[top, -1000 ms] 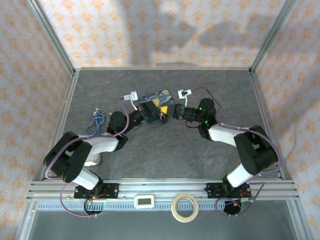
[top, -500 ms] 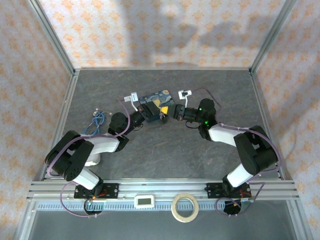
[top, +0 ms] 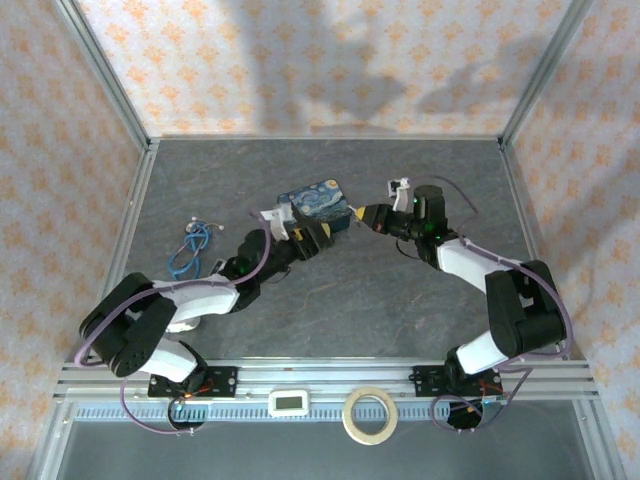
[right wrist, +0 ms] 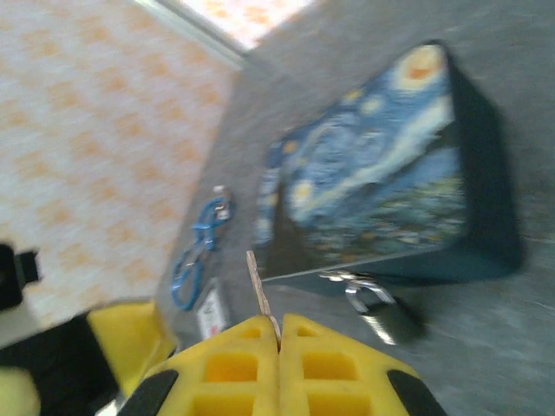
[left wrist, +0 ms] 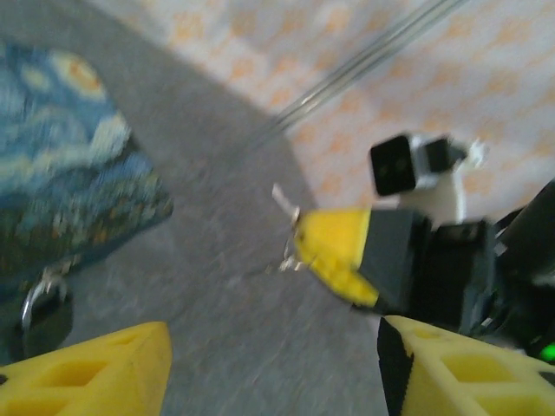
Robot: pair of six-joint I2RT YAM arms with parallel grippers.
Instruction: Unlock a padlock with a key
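Left gripper spread wide, right gripper pinched closed

The padlock lies just before the tin, the key in the right pincer to their right.

Enclosure was walled on three sides; back wall, left wall and right wall were all papered pale with a repeating orange floral motif; soft, irregular grey shadows lay across the back wall; light was even and diffuse. Slanted aluminium posts marked the rear corners, left post and right post; thin metal trim ran along the wall bases. Work surface was dark grey with a mottled, stone-like pattern; a ribbed aluminium rail spanned its near edge; a plainer grey surface lay below the rail. Wrist views were blurred; same wallpaper and grey surface could be made out.
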